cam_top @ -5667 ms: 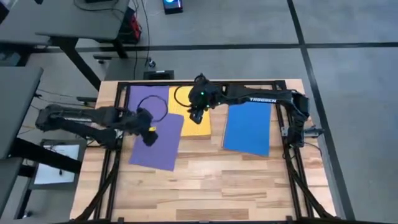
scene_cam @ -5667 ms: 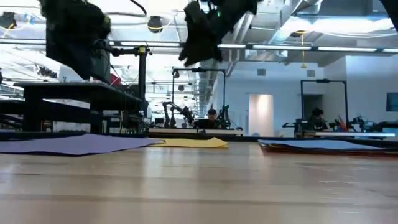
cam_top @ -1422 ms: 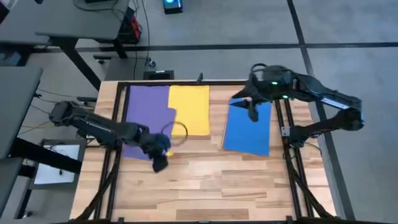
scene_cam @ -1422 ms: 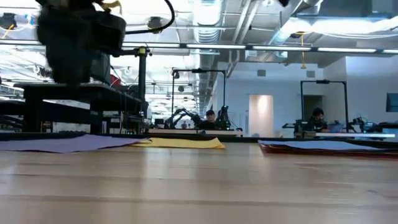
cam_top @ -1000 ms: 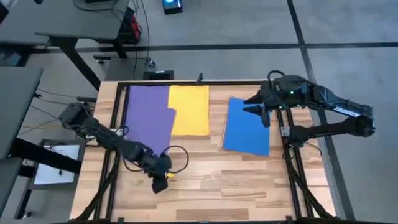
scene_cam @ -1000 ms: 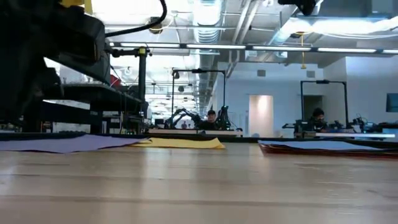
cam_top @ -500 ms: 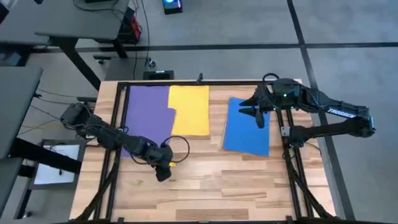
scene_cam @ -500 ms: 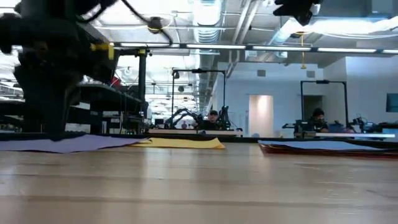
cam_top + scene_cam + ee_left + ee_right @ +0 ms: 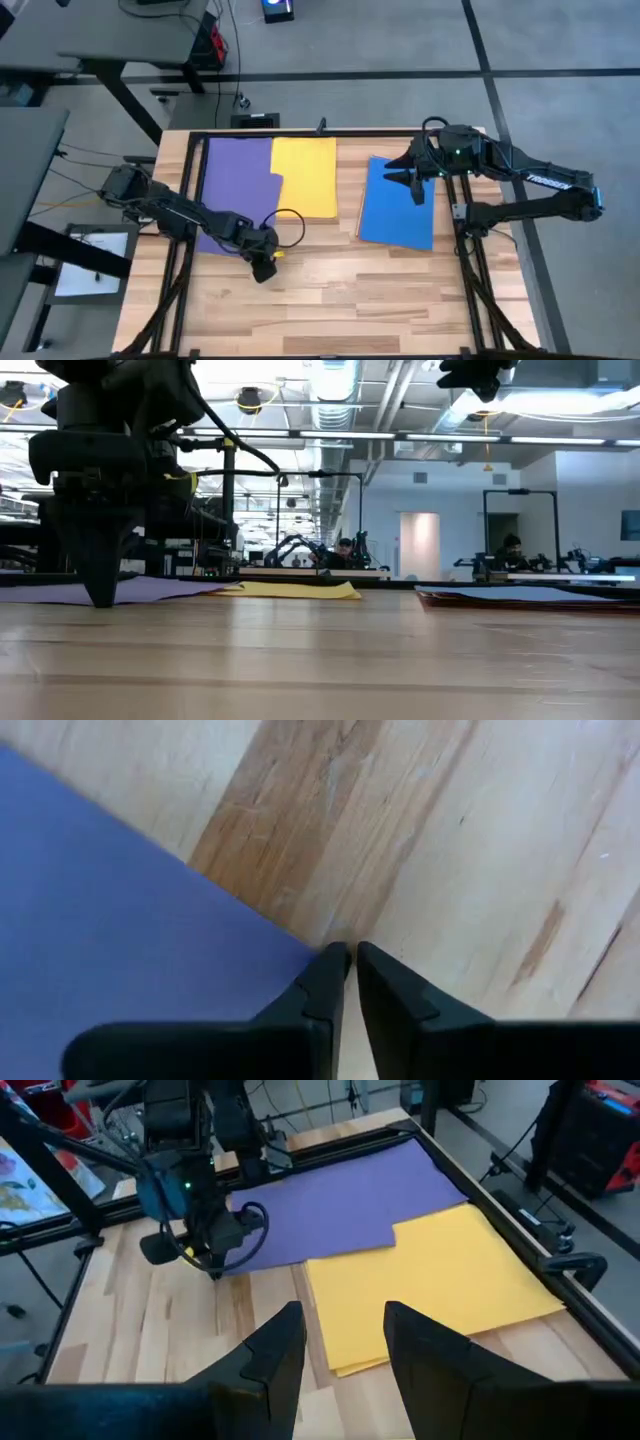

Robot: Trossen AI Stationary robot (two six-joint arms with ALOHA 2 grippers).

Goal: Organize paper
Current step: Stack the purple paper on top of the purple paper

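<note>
Since half a second ago the left gripper [image 9: 263, 271] has shifted slightly back toward the near corner of the purple sheet [image 9: 238, 192], while the right arm has held its place; in the left wrist view its fingers [image 9: 322, 986] are pressed almost together, tips down at the wood right beside that corner (whether they pinch the paper's edge I cannot tell); the low view shows the gripper [image 9: 102, 596] pointing straight down, touching or nearly touching the table [image 9: 400, 295]. Purple lies flat at the far left of the table, the yellow sheet [image 9: 306, 175] just beside it with purple overlapping its near left edge; the blue sheet [image 9: 398, 208] lies apart to the right. Above blue's far edge hovers the right gripper [image 9: 405, 181]; its fingers [image 9: 272, 1348] are spread, holding nothing.
</note>
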